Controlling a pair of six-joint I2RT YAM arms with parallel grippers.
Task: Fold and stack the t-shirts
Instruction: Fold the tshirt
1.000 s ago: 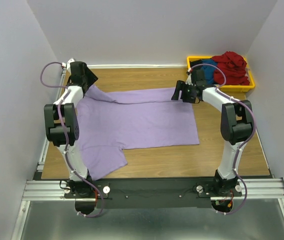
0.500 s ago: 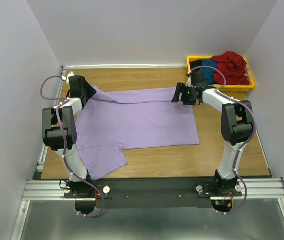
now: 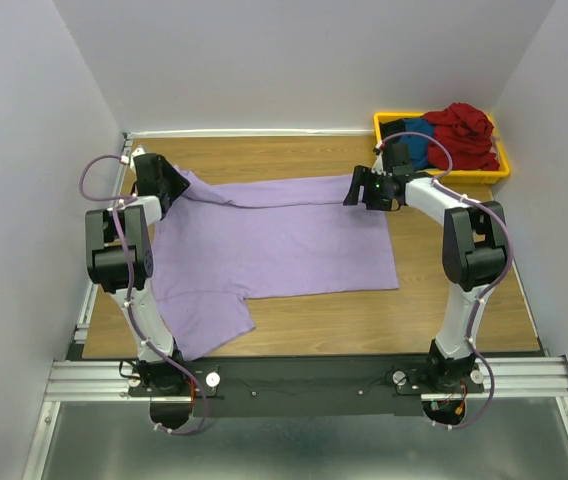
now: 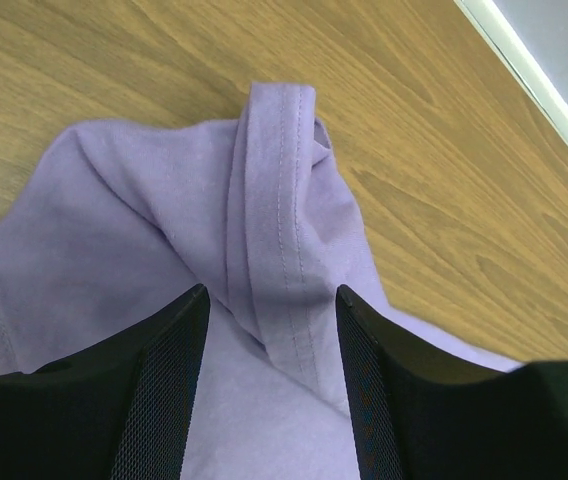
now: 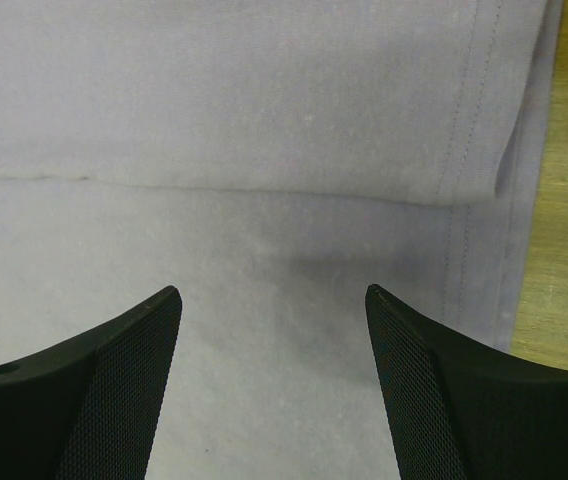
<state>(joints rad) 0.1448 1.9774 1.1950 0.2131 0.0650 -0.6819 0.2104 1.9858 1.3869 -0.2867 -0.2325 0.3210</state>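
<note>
The large lavender t-shirt [image 3: 284,240] lies spread on the wooden table, its far edge folded over toward me. My left gripper [image 3: 172,186] is at the shirt's far left sleeve. In the left wrist view it [image 4: 271,292] is open, its jaws on either side of a raised fold of the sleeve hem [image 4: 279,200]. My right gripper [image 3: 356,188] hovers over the far right corner. It [image 5: 271,292] is open above flat cloth [image 5: 264,100], with the folded hem just ahead. Dark red [image 3: 464,125], blue [image 3: 419,142] and black [image 3: 394,127] t-shirts lie heaped in the bin.
The yellow plastic bin [image 3: 499,172] stands at the far right corner of the table. Bare wood [image 3: 444,300] shows to the right of and in front of the shirt. Grey walls close in the left, far and right sides.
My left gripper has dropped from the far left corner down onto the shirt's sleeve. The right gripper has barely shifted.
</note>
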